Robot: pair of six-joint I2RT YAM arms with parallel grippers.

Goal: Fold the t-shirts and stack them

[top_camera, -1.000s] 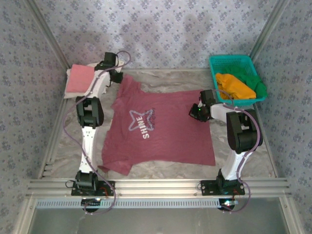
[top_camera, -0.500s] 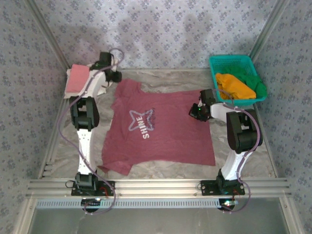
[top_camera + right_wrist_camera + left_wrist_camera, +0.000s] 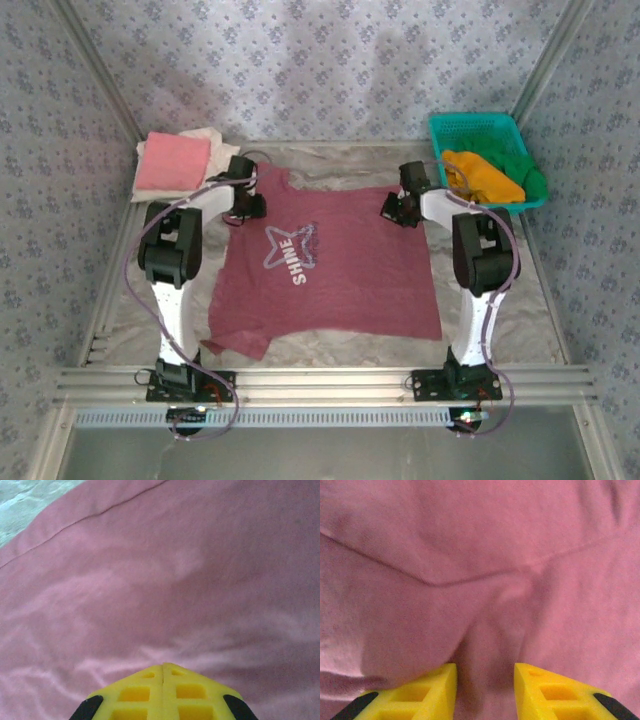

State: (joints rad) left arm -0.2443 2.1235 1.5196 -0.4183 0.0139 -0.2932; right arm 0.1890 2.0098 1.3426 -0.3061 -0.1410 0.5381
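Note:
The maroon t-shirt (image 3: 325,265) with the white star and "SHINE" print lies spread flat in the middle of the table. My left gripper (image 3: 244,206) is down on its left shoulder by the sleeve. In the left wrist view this gripper (image 3: 485,672) is open, and a raised ridge of maroon cloth (image 3: 495,625) runs between the yellow fingers (image 3: 437,680). My right gripper (image 3: 394,210) is at the shirt's far right corner. In the right wrist view it (image 3: 163,666) is shut, tips pressed together just above the maroon cloth (image 3: 165,580).
A folded pink t-shirt (image 3: 172,165) rests on a cream one (image 3: 207,137) at the back left corner. The teal mesh basket (image 3: 478,128) at the back right holds an orange t-shirt (image 3: 483,175) and a green one (image 3: 533,182). Metal frame rails border the table.
The left arm swung from the pink stack at the back left down onto the maroon shirt's left shoulder. The right gripper moved farther back along the shirt's right side.

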